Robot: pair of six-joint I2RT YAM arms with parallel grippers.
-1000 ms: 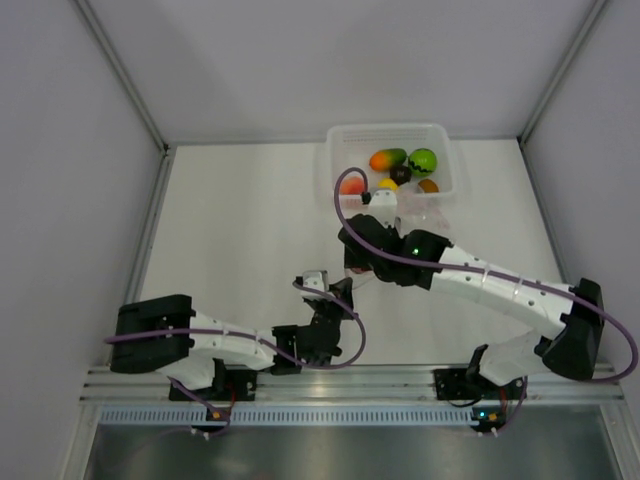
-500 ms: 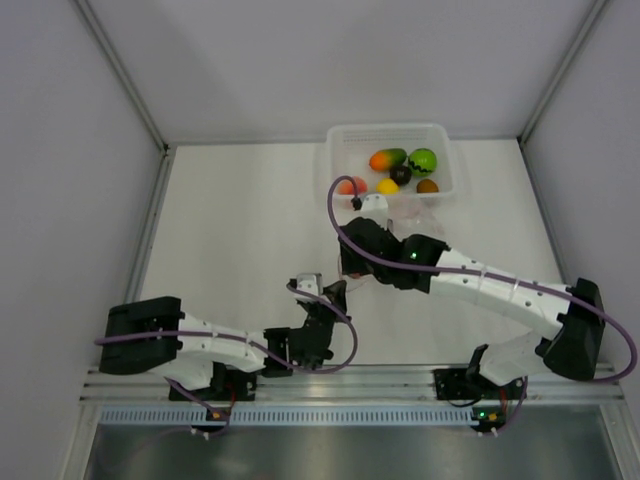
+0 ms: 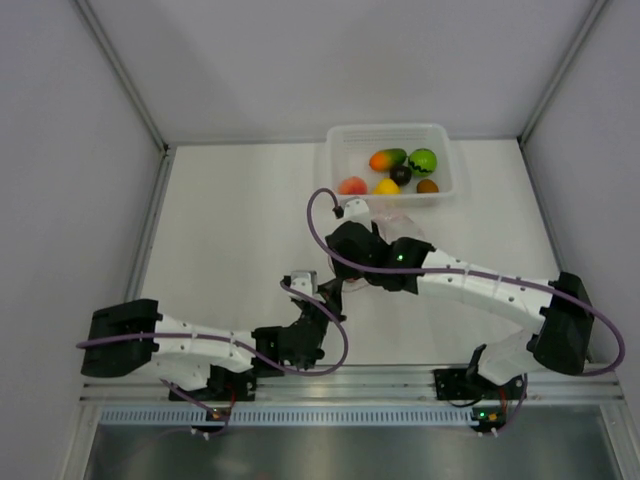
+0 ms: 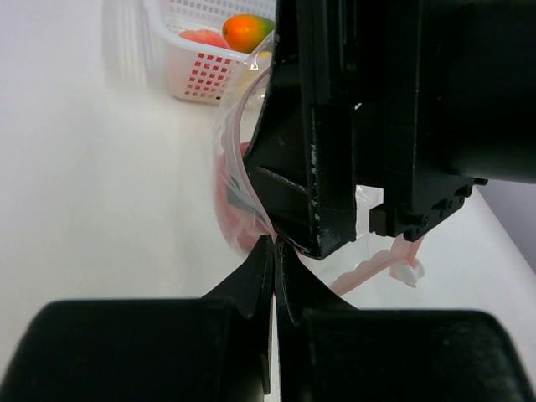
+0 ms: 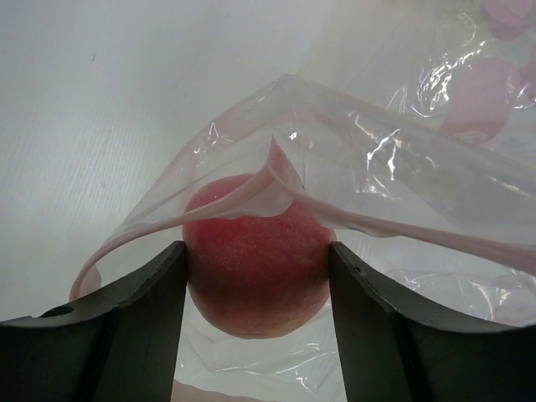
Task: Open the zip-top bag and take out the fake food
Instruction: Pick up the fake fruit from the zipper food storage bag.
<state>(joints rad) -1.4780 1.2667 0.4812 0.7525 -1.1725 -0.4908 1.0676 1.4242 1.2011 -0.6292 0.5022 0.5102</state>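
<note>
The clear zip-top bag (image 5: 394, 176) hangs open in the right wrist view, its pink zip strip (image 5: 368, 222) curling across a pink-red fake fruit (image 5: 255, 280) inside it. My right gripper (image 5: 258, 280) is shut on that fruit, one finger on each side. My left gripper (image 4: 274, 244) is shut on the bag's (image 4: 239, 193) pink edge, right below the right gripper's black body (image 4: 360, 126). From above, both grippers meet mid-table: the left gripper (image 3: 330, 292), the right gripper (image 3: 345, 272), a bit of the bag (image 3: 405, 218) behind the arm.
A white perforated tray (image 3: 340, 140) stands at the far edge and holds a mango (image 3: 388, 159), a green fruit (image 3: 423, 161), a dark purple one (image 3: 401, 174), a yellow one (image 3: 387, 186), a brown one (image 3: 428, 186) and a peach one (image 3: 352, 185). Walls enclose the table.
The right gripper has drawn away from the tray toward the near left, uncovering the peach fruit. The left arm has pulled back leftward with it. Both grips are unchanged.
</note>
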